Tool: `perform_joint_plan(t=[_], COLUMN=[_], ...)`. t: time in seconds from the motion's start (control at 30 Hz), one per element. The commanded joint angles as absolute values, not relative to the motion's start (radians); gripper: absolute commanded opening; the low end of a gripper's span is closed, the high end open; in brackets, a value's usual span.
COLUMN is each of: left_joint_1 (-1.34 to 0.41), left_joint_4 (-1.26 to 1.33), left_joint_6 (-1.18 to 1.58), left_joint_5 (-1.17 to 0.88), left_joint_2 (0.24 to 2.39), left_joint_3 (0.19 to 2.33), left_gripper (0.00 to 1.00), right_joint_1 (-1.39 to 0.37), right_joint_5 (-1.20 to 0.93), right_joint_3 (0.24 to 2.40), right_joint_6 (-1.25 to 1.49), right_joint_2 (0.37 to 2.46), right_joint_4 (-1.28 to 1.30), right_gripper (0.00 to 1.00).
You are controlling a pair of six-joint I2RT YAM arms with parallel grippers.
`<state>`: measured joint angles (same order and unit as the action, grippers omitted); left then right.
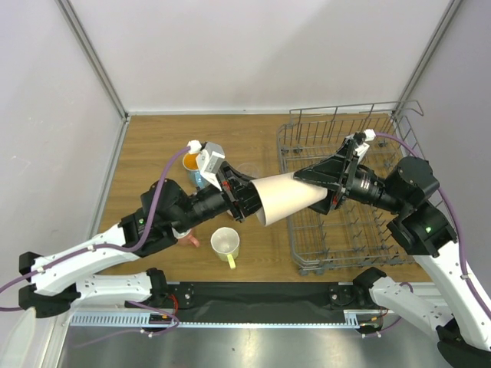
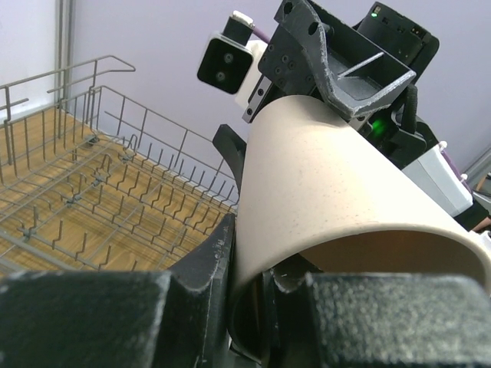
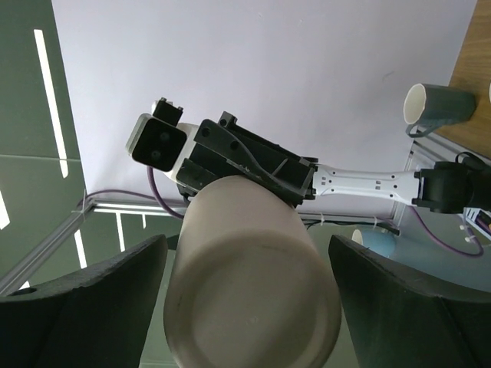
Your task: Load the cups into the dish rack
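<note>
Beige cup (image 1: 288, 198) hangs sideways in mid-air over the left edge of the dish rack (image 1: 345, 230), its rim pinched by the left jaws; the right jaws stand wide astride its base; seemingly a handover; next, the right jaws must close squarely before the left release.

Beige cup (image 1: 288, 198) sideways in mid-air at the left edge of the dish rack (image 1: 337, 116), left gripper (image 1: 259, 205) clamped on its rim. Right gripper (image 1: 311, 192) has its jaws spread around the cup's base. Yellow-cream cup (image 1: 225, 243) upright on the table (image 1: 153, 153) nearby.
</note>
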<state>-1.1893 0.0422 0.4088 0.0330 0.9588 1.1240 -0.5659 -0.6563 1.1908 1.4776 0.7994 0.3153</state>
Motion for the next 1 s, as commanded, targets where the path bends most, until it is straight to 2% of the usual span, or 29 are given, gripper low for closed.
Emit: perform_joint_plan(t=[0.0, 0.17, 0.2, 0.27, 0.3, 0.37, 0.4, 0.43, 0.53, 0.6, 0.77, 0.9, 0.97], left_joint_1=[-1.195, -1.195, -1.195, -1.195, -1.195, -1.195, -1.195, -1.192, -1.174, -1.167, -1.161, -1.161, -1.161], left_joint_4=[0.089, 0.107, 0.107, 0.103, 0.098, 0.071, 0.036, -0.027, -0.083, -0.113, -0.305, -0.733, -0.827], left_joint_6=[0.390, 0.420, 0.425, 0.440, 0.446, 0.466, 0.483, 0.517, 0.578, 0.624, 0.724, 0.891, 0.911], left_joint_5=[0.008, 0.008, 0.008, 0.034, 0.043, 0.076, 0.101, 0.124, 0.189, 0.250, 0.470, 0.681, 0.721], left_joint_2=[0.966, 0.971, 0.971, 0.971, 0.971, 0.977, 0.983, 0.983, 0.957, 0.902, 0.758, 0.712, 0.721], left_joint_3=[1.166, 1.143, 1.137, 1.135, 1.137, 1.147, 1.169, 1.175, 1.157, 1.112, 1.062, 1.116, 1.135], left_gripper=[0.00, 0.00, 0.00, 0.00, 0.00, 0.03, 0.13, 0.48, 0.90, 0.98, 1.00, 1.00, 1.00], right_joint_1=[-0.577, -0.578, -0.578, -0.578, -0.580, -0.580, -0.580, -0.578, -0.580, -0.575, -0.496, -0.346, -0.269], right_joint_5=[-0.669, -0.664, -0.664, -0.664, -0.664, -0.657, -0.647, -0.640, -0.604, -0.583, -0.480, -0.431, -0.390], right_joint_3=[1.187, 1.163, 1.155, 1.147, 1.144, 1.138, 1.138, 1.140, 1.158, 1.169, 1.245, 1.331, 1.377], right_joint_6=[1.486, 1.488, 1.489, 1.500, 1.503, 1.497, 1.491, 1.483, 1.425, 1.339, 1.109, 0.928, 0.812], right_joint_2=[0.787, 0.767, 0.765, 0.759, 0.756, 0.749, 0.744, 0.741, 0.742, 0.752, 0.804, 0.879, 0.919], right_joint_4=[0.256, 0.252, 0.244, 0.233, 0.230, 0.224, 0.233, 0.239, 0.299, 0.380, 0.644, 0.744, 0.803], right_gripper=[0.92, 0.81, 0.73, 0.65, 0.50, 0.26, 0.02, 0.00, 0.00, 0.00, 0.00, 0.00, 0.00])
